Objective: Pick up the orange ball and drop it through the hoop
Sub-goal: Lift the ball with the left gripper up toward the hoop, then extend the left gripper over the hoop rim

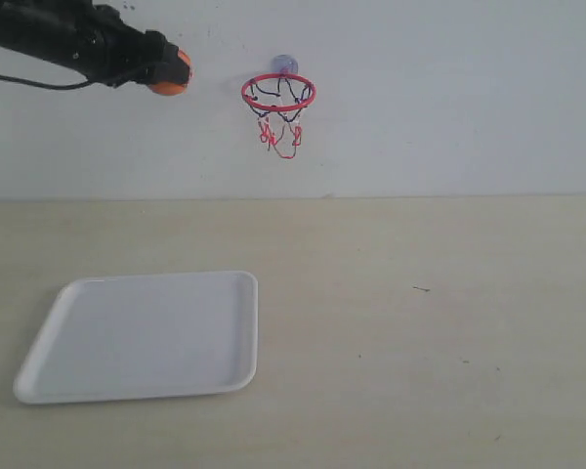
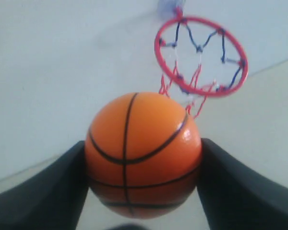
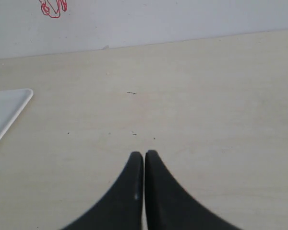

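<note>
Orange ball (image 2: 143, 153) gripped between the black fingers of the left end effector (image 1: 164, 70), high at far left, level with the hoop (image 1: 278, 93) and just left of it, not touching. Hoop mounted on far wall (image 1: 449, 98). Right end effector (image 3: 144, 155) closed, empty, above the table (image 1: 420, 322). White tray (image 1: 146, 337) near left.

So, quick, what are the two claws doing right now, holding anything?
Left gripper: closed on the orange ball, up beside the hoop.
Right gripper: closed, holding nothing.
</note>
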